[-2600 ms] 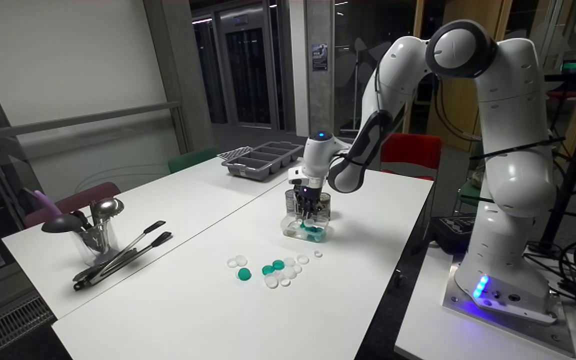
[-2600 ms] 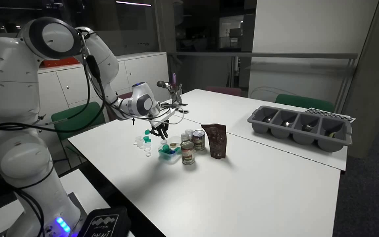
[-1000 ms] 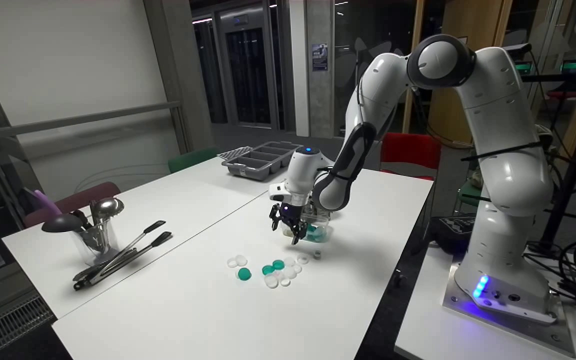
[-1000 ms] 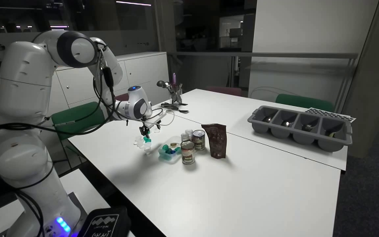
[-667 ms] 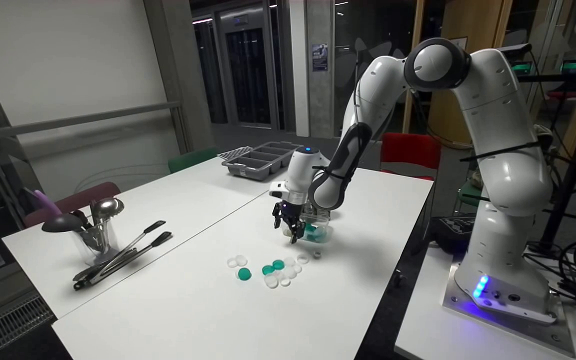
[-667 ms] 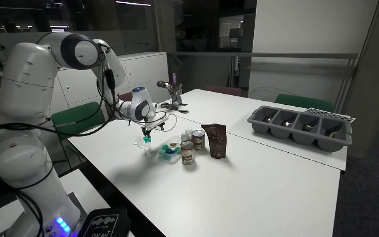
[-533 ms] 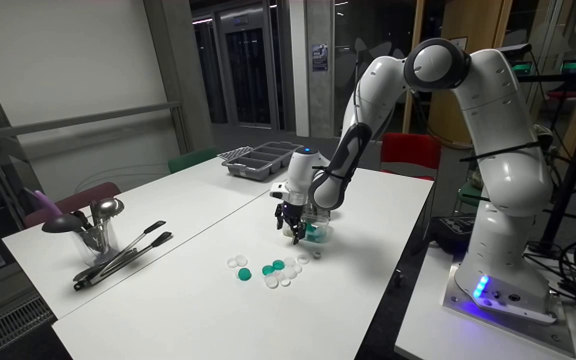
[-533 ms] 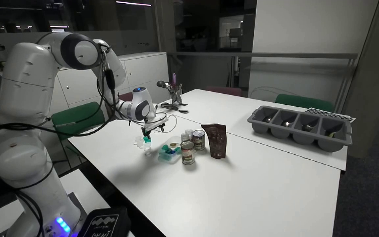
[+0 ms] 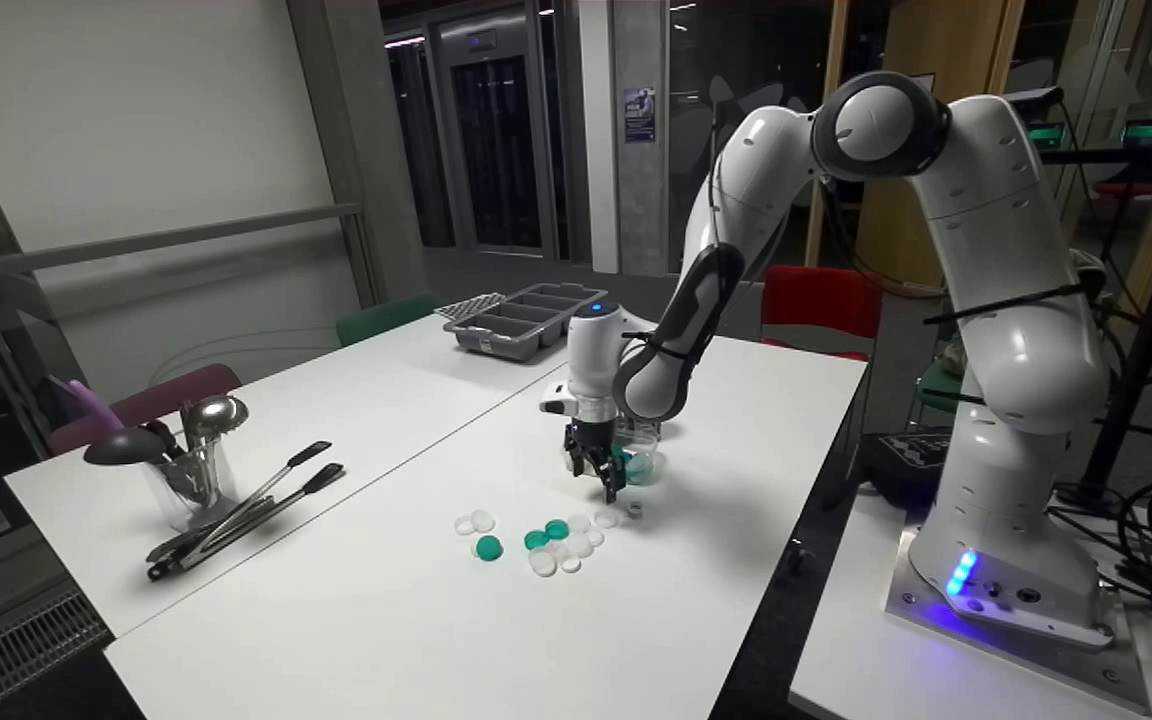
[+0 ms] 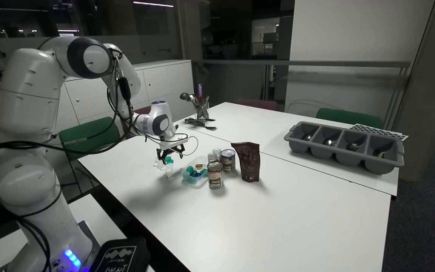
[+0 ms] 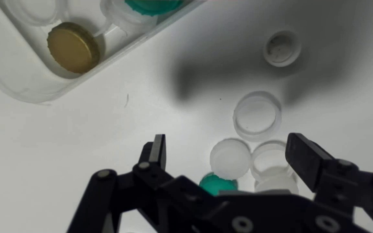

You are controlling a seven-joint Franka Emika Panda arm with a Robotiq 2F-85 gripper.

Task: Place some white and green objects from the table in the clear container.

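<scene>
Wrist view shows you the gripper [image 11: 227, 145] above the table [image 11: 44, 155], its jaws spread wide apart, and between them you see white pieces [image 11: 230, 158] and a green piece [image 11: 217, 185], which lie on the table. Toward the top left you find the container [image 11: 11, 61], which holds a gold cap [image 11: 73, 48] and a second green piece [image 11: 154, 5]. In an exterior view, you see a can [image 10: 215, 175] just beside the container.

A soft-edged shadow [image 11: 225, 69] is cast on the tabletop [image 11: 115, 126] ahead of the jaws in the wrist view; a white cap [image 11: 280, 48] is dulled by it. The background [image 9: 496, 150] beyond the jaws is left dim in both exterior views; the base plate [image 9: 986, 635] is tinted blue in an exterior view.
</scene>
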